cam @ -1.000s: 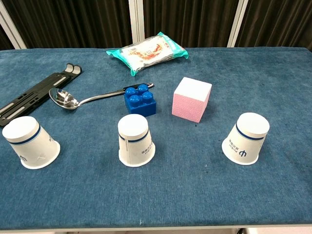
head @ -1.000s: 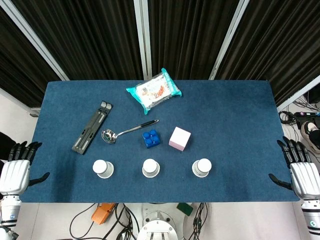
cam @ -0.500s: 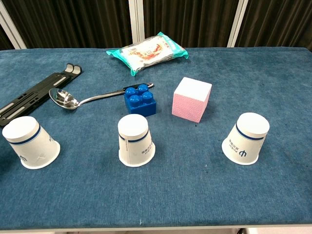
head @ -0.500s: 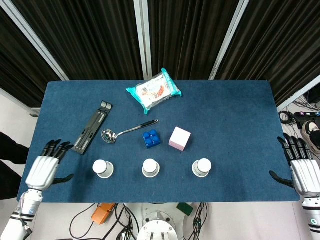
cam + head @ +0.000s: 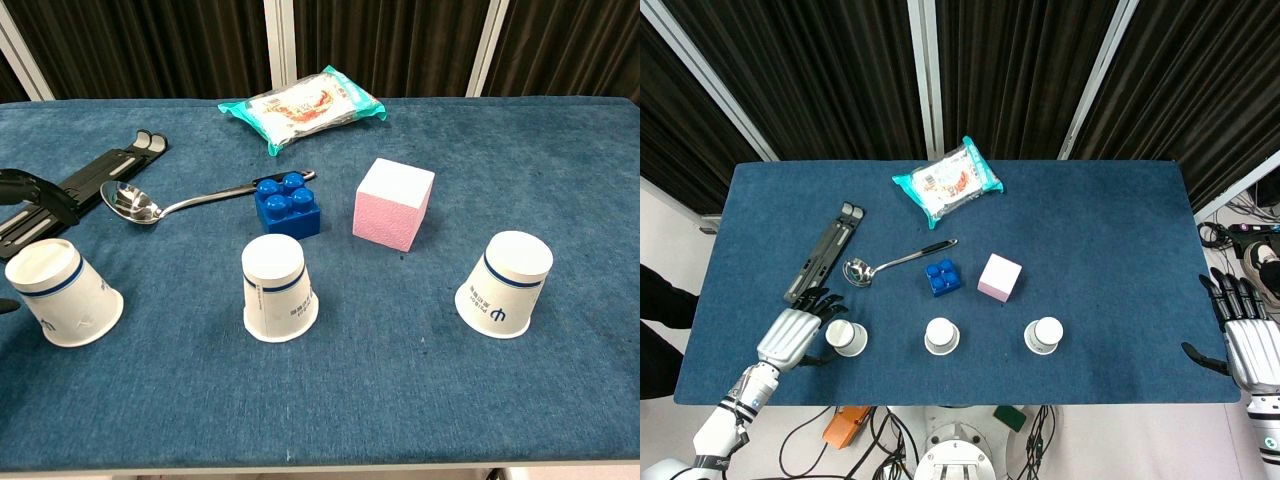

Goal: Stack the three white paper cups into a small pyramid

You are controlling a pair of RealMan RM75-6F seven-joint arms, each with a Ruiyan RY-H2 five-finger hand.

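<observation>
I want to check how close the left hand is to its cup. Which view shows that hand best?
The head view: the whole left hand shows beside the left cup. The chest view catches only dark fingertips at the frame edge.

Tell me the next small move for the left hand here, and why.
Probably close the left hand around the left cup. It sits open right beside that cup, holding nothing, and all three cups stand apart, upside down in a row, so none is stacked yet. The right hand waits off the table edge.
</observation>
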